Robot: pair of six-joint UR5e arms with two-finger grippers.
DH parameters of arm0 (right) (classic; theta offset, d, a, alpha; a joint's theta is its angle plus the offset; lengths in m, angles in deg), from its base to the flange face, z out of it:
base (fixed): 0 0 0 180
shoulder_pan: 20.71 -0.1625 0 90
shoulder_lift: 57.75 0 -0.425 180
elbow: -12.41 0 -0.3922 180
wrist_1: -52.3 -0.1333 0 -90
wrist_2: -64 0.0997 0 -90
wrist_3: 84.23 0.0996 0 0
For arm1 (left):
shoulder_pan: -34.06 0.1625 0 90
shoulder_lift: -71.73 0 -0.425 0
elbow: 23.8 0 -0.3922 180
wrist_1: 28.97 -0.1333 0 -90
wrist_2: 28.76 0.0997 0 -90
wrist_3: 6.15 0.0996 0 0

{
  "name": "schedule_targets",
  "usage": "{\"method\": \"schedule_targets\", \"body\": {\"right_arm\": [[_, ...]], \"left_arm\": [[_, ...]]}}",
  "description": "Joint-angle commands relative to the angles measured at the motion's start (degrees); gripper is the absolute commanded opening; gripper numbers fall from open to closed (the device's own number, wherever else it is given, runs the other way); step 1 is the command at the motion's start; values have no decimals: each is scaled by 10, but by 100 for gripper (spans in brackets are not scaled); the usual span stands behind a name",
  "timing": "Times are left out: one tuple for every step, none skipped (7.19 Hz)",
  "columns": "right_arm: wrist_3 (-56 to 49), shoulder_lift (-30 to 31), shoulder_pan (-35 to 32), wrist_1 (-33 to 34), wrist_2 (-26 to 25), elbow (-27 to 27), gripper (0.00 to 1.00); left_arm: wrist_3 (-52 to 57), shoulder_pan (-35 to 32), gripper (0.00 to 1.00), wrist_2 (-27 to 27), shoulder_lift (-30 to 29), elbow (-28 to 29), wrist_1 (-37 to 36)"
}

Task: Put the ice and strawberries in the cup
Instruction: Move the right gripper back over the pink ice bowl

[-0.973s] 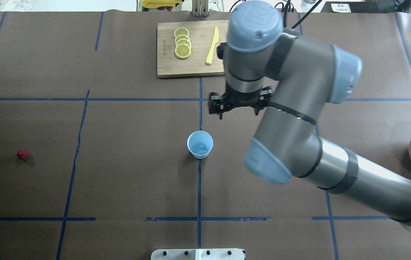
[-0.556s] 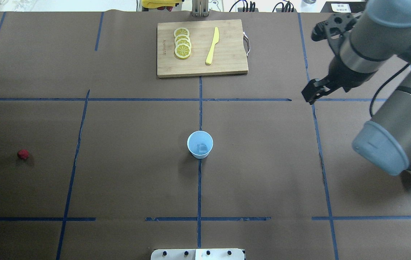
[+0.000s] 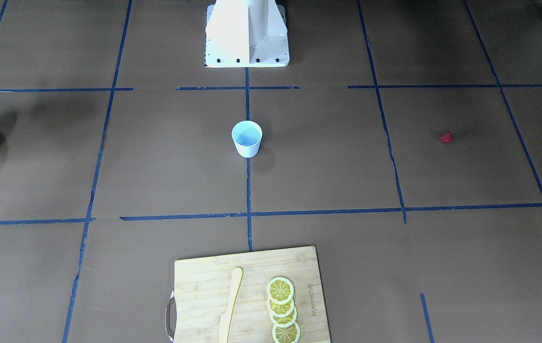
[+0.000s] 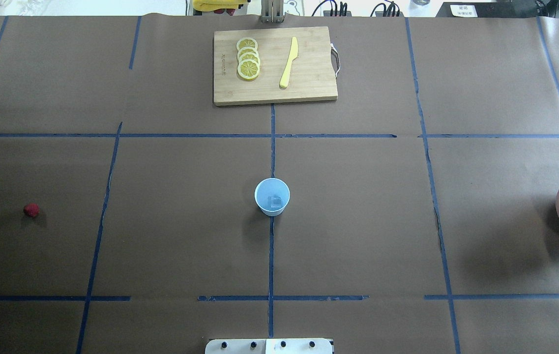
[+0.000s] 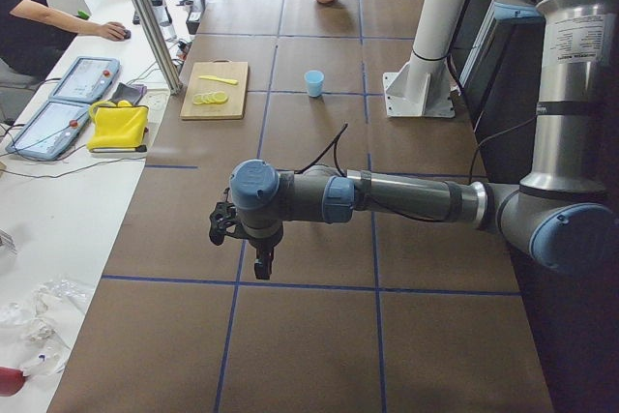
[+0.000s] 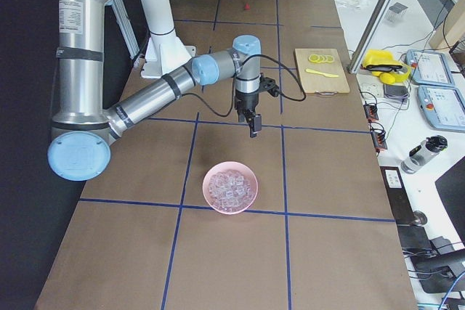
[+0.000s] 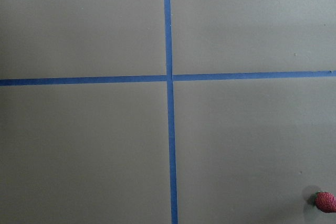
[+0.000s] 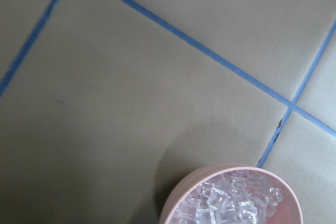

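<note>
Clear ice (image 6: 231,186) fills the pink bowl (image 6: 231,211) near the right gripper (image 6: 253,123); one piece sits in the cup (image 4: 272,196).
Ice should be hard, light and slippery: pinch opposite flat faces. The strawberry (image 4: 31,210), far left, is likely soft. Whether the right or left gripper (image 5: 259,263) is clenched cannot be told.

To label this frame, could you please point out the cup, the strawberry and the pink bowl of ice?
cup (image 4: 261,195): overhead view, on the pale blue inner wall, left side.
strawberry (image 4: 31,210): overhead view, on the middle of the berry.
pink bowl (image 6: 229,211): right side view, on its near outer wall.
</note>
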Motion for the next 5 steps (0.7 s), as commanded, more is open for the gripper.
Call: {"method": "schedule_targets", "body": {"right_arm": [[-10,90,-14,-196,14,-93,99],[-11,87,-18,-198,24,-119,99],[-11,81,-18,-198,24,-137,99],[-16,75,-17,-199,24,-155,99],[-29,74,-17,-199,23,-169,98]], "left_arm": [[0,0,100,-1,0,-3,1],[0,0,100,-1,0,-6,0],[0,0,100,-1,0,-8,0],[0,0,100,-1,0,-10,0],[0,0,100,-1,0,-12,0]]}}
